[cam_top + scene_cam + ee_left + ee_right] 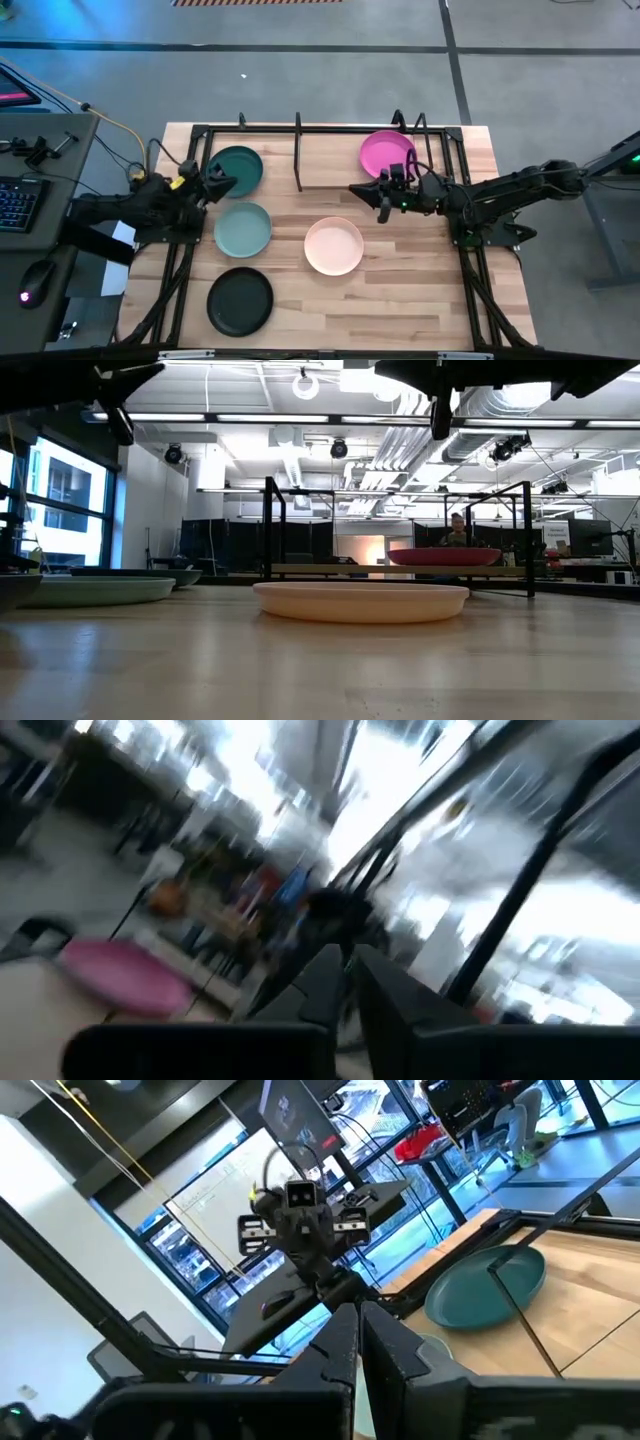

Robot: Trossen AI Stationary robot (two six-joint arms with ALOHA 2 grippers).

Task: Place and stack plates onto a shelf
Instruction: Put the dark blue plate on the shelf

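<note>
One plate on the shelf, four on the table.
Magenta plate [387,153] sits at the shelf's [330,160] two o'clock, teal plate [237,168] on the table to the shelf's left; sage [243,229], cream [334,245], black [240,301] lie below. Left gripper [222,182] and right gripper [362,192] are both closed, empty.

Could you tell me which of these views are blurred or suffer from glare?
The left wrist view is heavily motion-blurred, the magenta plate a smear; the low view has bright ceiling-light glare behind the cream-pink plate; the high and right wrist views are sharp, the dark teal plate crisp.
</note>
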